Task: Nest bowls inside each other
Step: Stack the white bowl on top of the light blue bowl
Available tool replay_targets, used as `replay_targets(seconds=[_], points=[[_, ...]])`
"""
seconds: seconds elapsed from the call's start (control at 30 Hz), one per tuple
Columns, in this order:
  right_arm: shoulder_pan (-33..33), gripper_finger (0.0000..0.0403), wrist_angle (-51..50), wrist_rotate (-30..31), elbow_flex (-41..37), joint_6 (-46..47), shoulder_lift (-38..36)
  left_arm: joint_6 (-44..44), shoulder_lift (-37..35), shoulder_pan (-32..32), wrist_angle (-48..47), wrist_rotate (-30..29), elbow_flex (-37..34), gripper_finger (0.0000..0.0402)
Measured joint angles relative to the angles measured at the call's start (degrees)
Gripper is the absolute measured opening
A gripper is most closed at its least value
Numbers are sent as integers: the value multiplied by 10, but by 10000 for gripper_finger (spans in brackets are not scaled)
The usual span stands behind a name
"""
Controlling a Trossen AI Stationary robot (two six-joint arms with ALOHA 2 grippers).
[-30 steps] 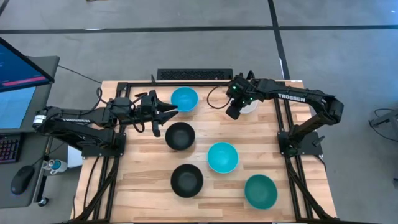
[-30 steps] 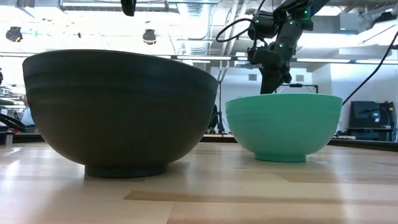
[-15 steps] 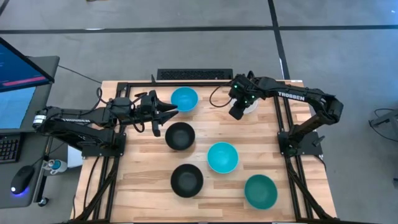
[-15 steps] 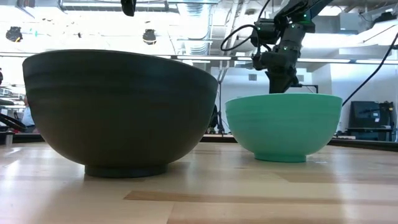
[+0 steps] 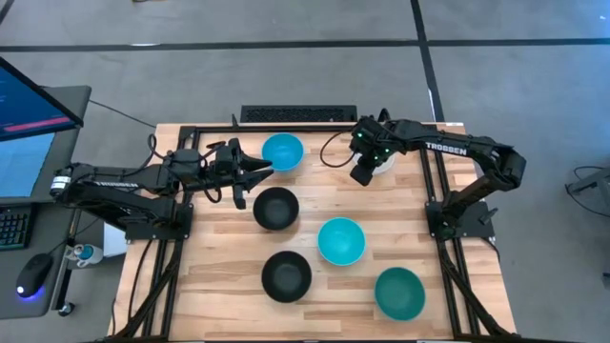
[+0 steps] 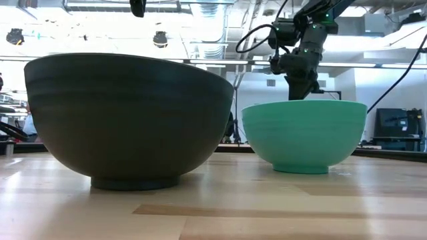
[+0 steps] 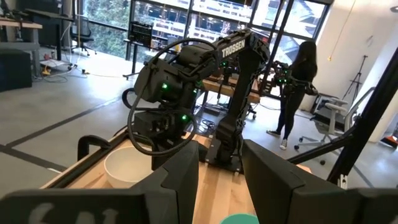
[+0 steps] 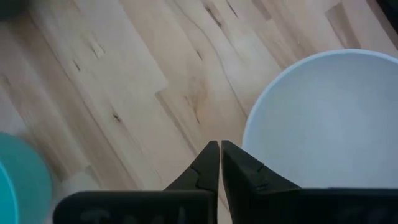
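Note:
Six bowls rest on their bases on the wooden table: a light blue bowl (image 5: 282,151) at the far side, a black bowl (image 5: 275,208), a second light blue bowl (image 5: 341,240), a second black bowl (image 5: 286,275), a teal bowl (image 5: 398,292) and a white bowl (image 5: 384,160). My right gripper (image 5: 360,177) points steeply down beside the white bowl's (image 8: 323,118) left rim. Its fingers (image 8: 211,155) are shut with nothing between them, over bare wood just outside the rim. My left gripper (image 5: 255,183) hovers level and open between the far light blue bowl and the nearer black one.
Black frame rails (image 5: 214,126) run along the table's far and side edges, and a dark bar (image 5: 286,114) lies behind the far edge. A monitor (image 5: 29,105) stands off the table's left. A person (image 7: 298,81) stands in the room beyond.
My right gripper has tipped a little steeper downward over the white bowl's left rim and shifted slightly to the right, and its fingers have closed further. The bowls have not moved.

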Motion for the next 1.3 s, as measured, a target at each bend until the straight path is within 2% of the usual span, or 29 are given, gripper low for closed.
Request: replay_targets(seconds=[0.13, 0.27, 0.67, 0.83, 1.07, 1.3], points=[[-11, 36, -25, 2, 0, 1, 0, 0, 0, 0, 0, 0, 0, 115], [-26, 57, -68, 5, 0, 14, 0, 0, 0, 0, 0, 0, 0, 115], [-25, 109, -47, 2, 0, 16, 5, 0, 0, 0, 0, 0, 0, 115], [-11, 113, -17, 2, 1, 19, 32, 0, 0, 0, 0, 9, 0, 115], [0, 113, -25, 22, 0, 2, 85, 0, 0, -3, 3, 10, 0, 115], [-3, 113, -25, 37, 0, -2, 59, 0, 0, -2, 2, 10, 0, 115]])
